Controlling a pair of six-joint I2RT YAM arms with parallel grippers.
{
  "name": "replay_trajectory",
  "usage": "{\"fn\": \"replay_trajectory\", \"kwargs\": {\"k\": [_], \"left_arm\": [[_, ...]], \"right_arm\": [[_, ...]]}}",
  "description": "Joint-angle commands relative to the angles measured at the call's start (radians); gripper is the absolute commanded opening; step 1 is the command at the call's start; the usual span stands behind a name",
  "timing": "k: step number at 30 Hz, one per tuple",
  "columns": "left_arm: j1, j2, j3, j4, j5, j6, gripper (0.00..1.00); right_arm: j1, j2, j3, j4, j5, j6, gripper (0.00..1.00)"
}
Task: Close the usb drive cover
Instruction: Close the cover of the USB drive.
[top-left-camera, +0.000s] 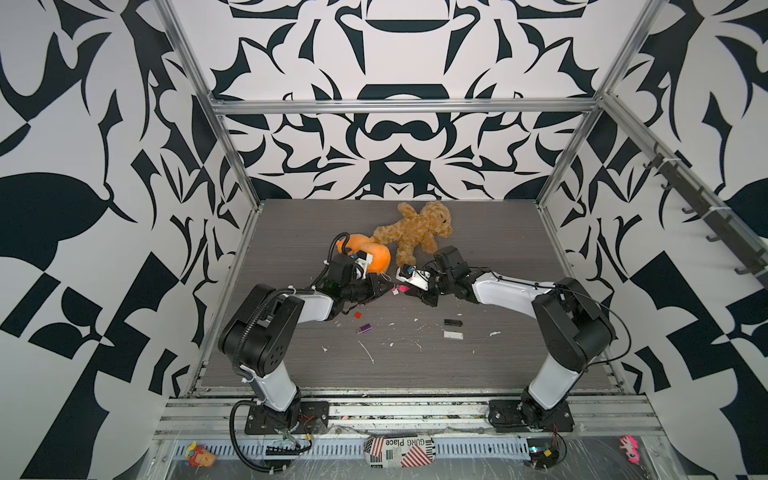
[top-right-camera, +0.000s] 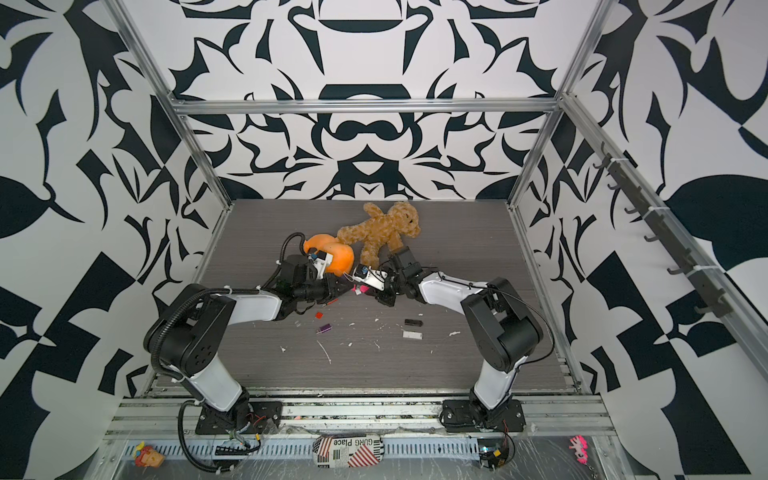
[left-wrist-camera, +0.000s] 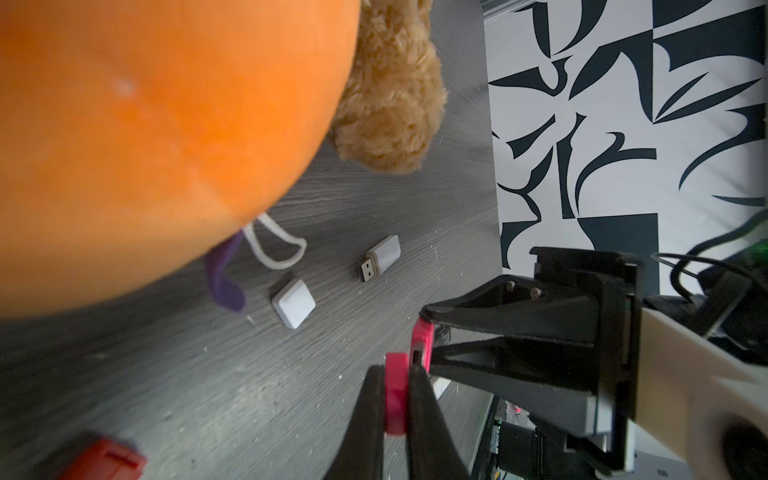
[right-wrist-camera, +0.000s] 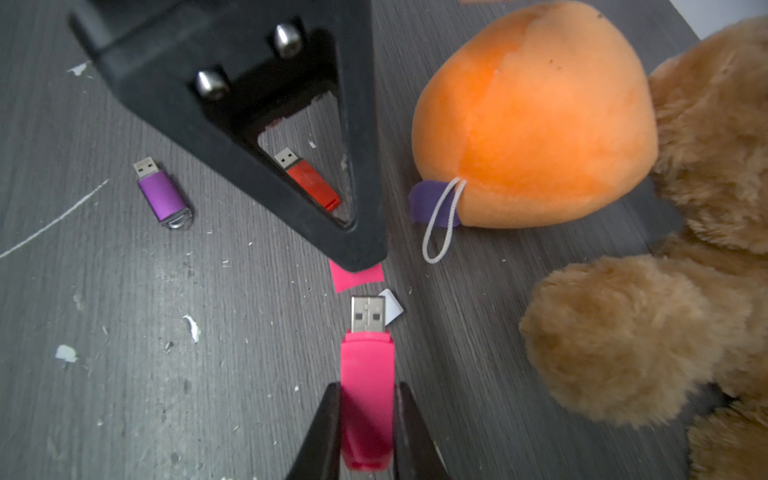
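Cover (left-wrist-camera: 395, 399) in left gripper (left-wrist-camera: 395, 372); drive (right-wrist-camera: 367, 353), plug exposed, in right gripper (right-wrist-camera: 366, 390)

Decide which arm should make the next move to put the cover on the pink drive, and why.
Probably the left. The left gripper pinches the pink cover just ahead of the bare plug of the pink drive, which the right gripper grips. Sliding the small cover on looks simplest.

Pink usb drive (right-wrist-camera: 366, 386), metal plug bare, pink cover (right-wrist-camera: 356, 277) just beyond plug tip
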Motion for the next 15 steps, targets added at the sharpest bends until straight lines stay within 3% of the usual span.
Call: {"fn": "replay_trajectory", "kwargs": {"k": [1, 15], "left_arm": [[-0.002, -0.017, -0.008, 0.000, 0.002, 0.002, 0.11], [-0.002, -0.031, -0.013, 0.017, 0.025, -0.010, 0.11]], "right_arm": [[0.010, -0.023, 0.008, 0.019, -0.030, 0.023, 0.10], [0.016, -0.011, 0.005, 0.025, 0.068, 0.027, 0.10]]}}
